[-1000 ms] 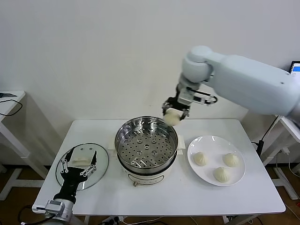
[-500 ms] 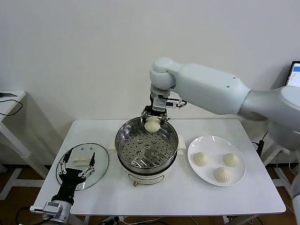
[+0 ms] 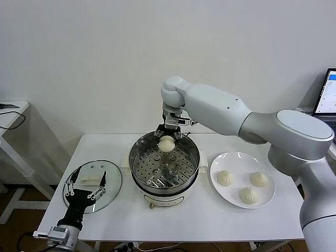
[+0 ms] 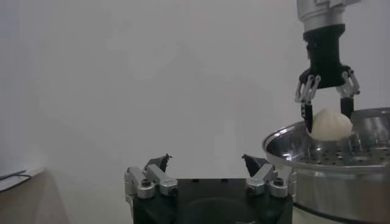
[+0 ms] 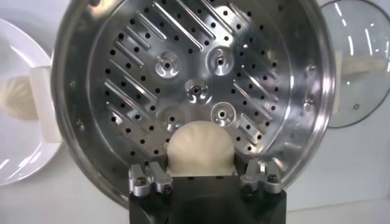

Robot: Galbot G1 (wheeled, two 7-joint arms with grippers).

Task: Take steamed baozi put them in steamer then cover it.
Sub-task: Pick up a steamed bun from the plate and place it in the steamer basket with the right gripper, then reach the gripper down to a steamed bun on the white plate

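white wall behind, white desk (image 3: 199,220) in front, with the steamer (image 3: 164,167) at its middle. the right tool (image 3: 167,137) hangs over the far side of the steamer's perforated tray, clamped on one baozi (image 3: 166,143) that sits above the holes and looks not yet set down. three more baozi (image 3: 225,177) wait on the white plate (image 3: 242,179) just beside the steamer. the cover (image 3: 92,185) lies flat on the desk on the other side, and the left tool (image 3: 85,184), fingers apart, hovers over its white handle.

to do this step well, i'd lower the bun straight down until it rests on the tray, near the far edge so room is left for the other three, then part the fingers gently and lift clear without dragging the soft dough or brushing the steel rim.
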